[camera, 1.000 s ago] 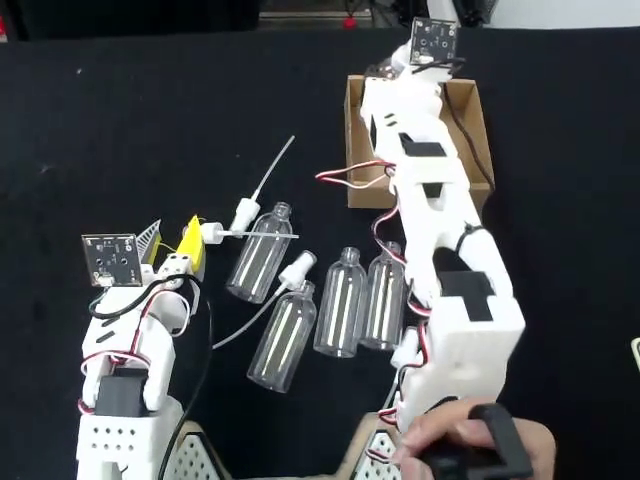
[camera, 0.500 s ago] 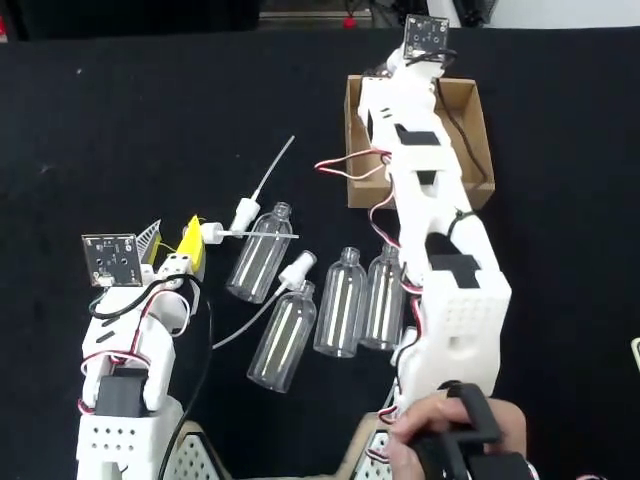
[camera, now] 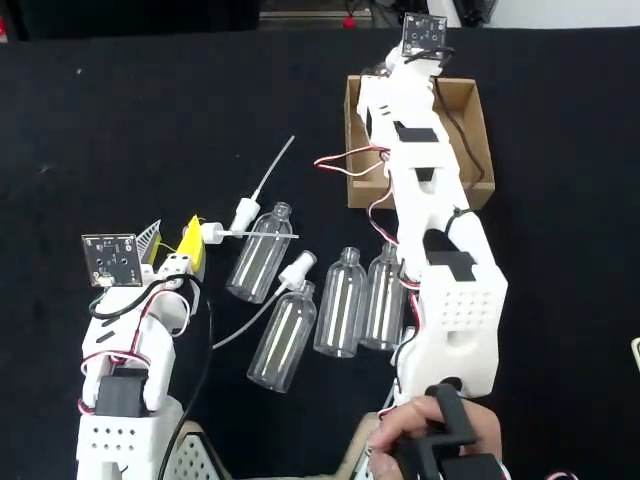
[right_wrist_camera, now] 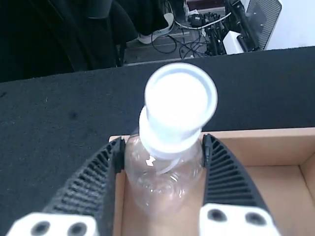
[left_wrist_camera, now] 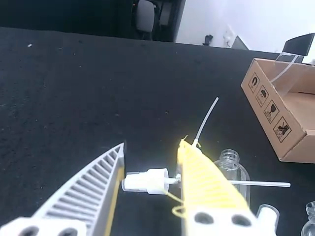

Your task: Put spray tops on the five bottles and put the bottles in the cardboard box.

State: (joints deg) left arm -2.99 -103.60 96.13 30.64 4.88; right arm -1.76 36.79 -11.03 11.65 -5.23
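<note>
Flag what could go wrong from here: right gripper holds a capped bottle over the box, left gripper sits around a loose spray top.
1. The right gripper holds the capped bottle close to a corner of the cardboard box. Released there, it may catch the rim or tip outside.
2. The spray top between the open fingers of the left gripper has its tube lying across an uncapped bottle. Lifting it could drag or roll that bottle.

Black worktop [camera: 120,120] carries a cardboard box [camera: 478,130] far right, four bottles [camera: 340,300] lying centre, two spray tops [camera: 243,215] to their left.
</note>
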